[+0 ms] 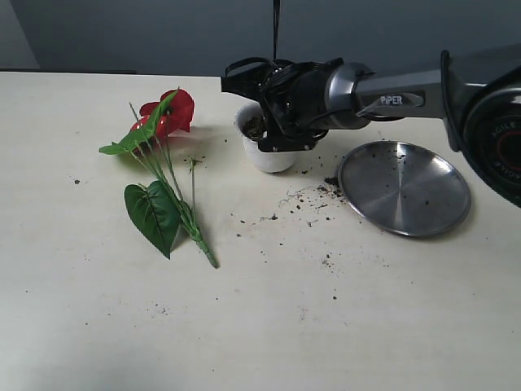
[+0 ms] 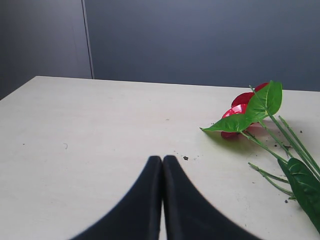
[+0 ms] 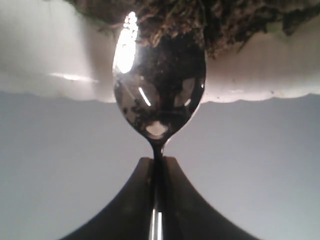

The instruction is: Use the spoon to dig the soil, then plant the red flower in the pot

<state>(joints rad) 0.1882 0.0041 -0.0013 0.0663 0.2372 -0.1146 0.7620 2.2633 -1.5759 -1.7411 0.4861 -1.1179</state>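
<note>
This is looking like a robotics lab or test room rather than a home. A bare cream table is filling most of the exterior view, and a plain grey-blue wall is running behind it from 10 to 2 o'clock, with nothing hanging on it. A black arm lettered PiPER is reaching in from 3 o'clock. Only staged props are lying on the table: a fake flower at 10 o'clock, a white pot near 12, a steel plate at 3.
</note>
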